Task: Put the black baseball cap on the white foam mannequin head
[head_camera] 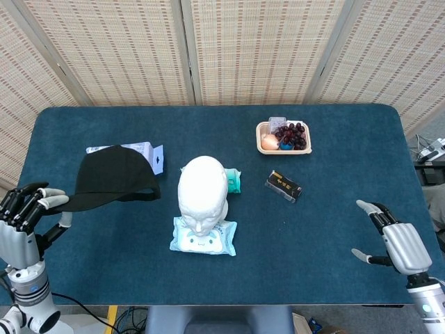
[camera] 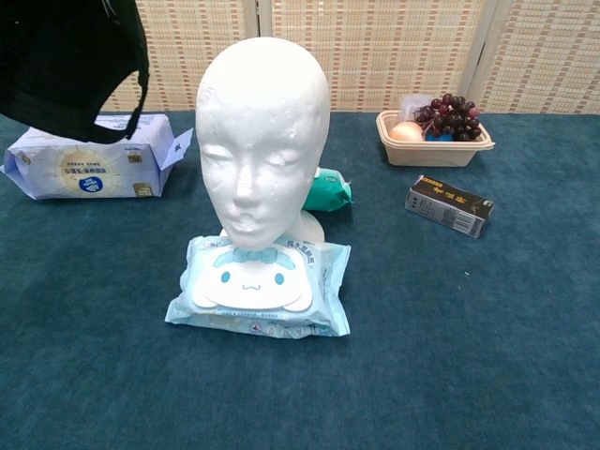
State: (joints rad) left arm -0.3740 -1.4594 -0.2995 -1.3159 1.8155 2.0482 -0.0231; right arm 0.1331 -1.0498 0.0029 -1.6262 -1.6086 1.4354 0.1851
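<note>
Table: my blue cloth table [head_camera: 334, 229] carries everything here.
Cap: the black baseball cap [head_camera: 115, 179] hangs in the air left of the mannequin, clear of it, its brim pointing toward my left hand; in the chest view the cap [camera: 66, 66] fills the upper left corner.
Mannequin: the white foam mannequin head [head_camera: 201, 193] stands upright mid-table, bare on top, its base behind a wipes pack [camera: 258, 286].
Tissue pack: a white and blue pack [camera: 89, 167] lies under and behind the cap.
Left hand: my left hand [head_camera: 24, 219] pinches the cap's brim tip.
Right hand: my right hand [head_camera: 396, 243] holds nothing, fingers spread, near the table's right front edge.
Fruit tray: a tray of grapes [head_camera: 284, 137] sits far back.
Black box: a small box [head_camera: 283, 185] lies right of the mannequin.
</note>
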